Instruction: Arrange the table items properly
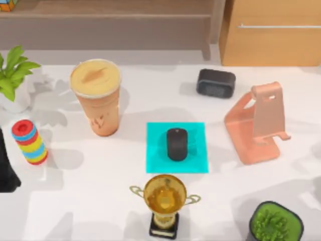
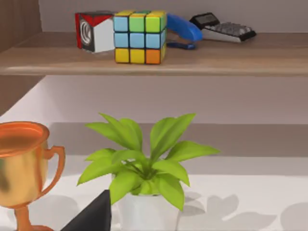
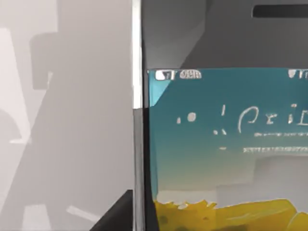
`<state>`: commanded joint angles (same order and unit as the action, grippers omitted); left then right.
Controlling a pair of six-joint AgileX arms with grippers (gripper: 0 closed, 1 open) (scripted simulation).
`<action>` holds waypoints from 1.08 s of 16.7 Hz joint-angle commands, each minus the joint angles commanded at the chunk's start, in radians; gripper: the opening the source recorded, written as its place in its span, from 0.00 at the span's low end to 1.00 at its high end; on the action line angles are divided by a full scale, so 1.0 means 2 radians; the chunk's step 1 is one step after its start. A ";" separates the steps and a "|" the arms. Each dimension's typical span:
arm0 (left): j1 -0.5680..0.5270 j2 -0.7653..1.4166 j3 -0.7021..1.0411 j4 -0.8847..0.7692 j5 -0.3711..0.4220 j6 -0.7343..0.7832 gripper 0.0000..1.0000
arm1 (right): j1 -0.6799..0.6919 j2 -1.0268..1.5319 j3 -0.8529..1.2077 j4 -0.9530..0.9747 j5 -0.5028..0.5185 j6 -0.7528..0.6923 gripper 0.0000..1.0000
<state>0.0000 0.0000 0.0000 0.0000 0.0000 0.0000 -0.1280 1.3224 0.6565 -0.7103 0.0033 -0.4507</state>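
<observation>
Three items make up the job, and two look settled: the black mouse (image 1: 176,144) lies centred on a cyan mat (image 1: 155,163) mid-counter, and the tall orange cup (image 1: 96,96) stands upright to its left, near the back of the counter (image 1: 100,201). The smartphone (image 3: 226,144) sits right against the right arm's wrist camera, its silver edge (image 3: 138,120) and lit screen against pale counter; where it sits on the counter cannot be told, nor whether the right end effector is open or gripping it. The step in hand appears to be getting the phone onto the pink stand (image 1: 258,123), which waits bare at the right, just in front of a small black speaker (image 1: 215,83). Doing it well likely means a firm hold on the phone's long edges, screen facing outward, a tilt matching the stand's sloped back, and a slow descent until the lower edge seats behind the front lip before any release. The approach should steer clear of the speaker, the mouse and the gold trophy (image 1: 164,201). The left arm (image 1: 7,173) is parked at the counter's left edge, beside the ring stack (image 1: 30,142); its end effector's state cannot be told.
</observation>
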 joint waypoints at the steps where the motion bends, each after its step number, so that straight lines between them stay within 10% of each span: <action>1: 0.000 0.000 0.000 0.000 0.000 0.000 1.00 | 0.016 -0.019 -0.010 0.025 0.005 0.017 0.00; 18: 0.000 0.000 0.000 0.000 0.000 0.000 1.00 | 0.340 -0.153 -0.061 0.364 0.151 0.300 0.00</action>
<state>0.0000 0.0000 0.0000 0.0000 0.0000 0.0000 0.5519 1.0158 0.5338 0.0174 0.3059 0.1496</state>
